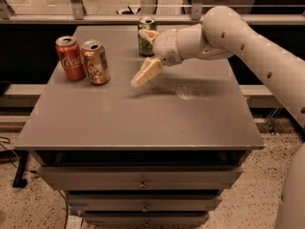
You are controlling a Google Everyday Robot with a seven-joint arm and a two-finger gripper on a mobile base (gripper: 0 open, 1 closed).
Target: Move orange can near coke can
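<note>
orange can [95, 62]: set upright just right of coke can [70, 57], back-left on table [143, 123] | gripper [141, 57]: held over mid-table, spread wide, nothing gripped | green can [146, 43]: placed behind it

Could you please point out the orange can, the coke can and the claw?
orange can [96, 63]: camera view, its side wall.
coke can [70, 60]: camera view, its red label.
claw [140, 58]: camera view, between its open fingertips, right of the orange can.
</note>
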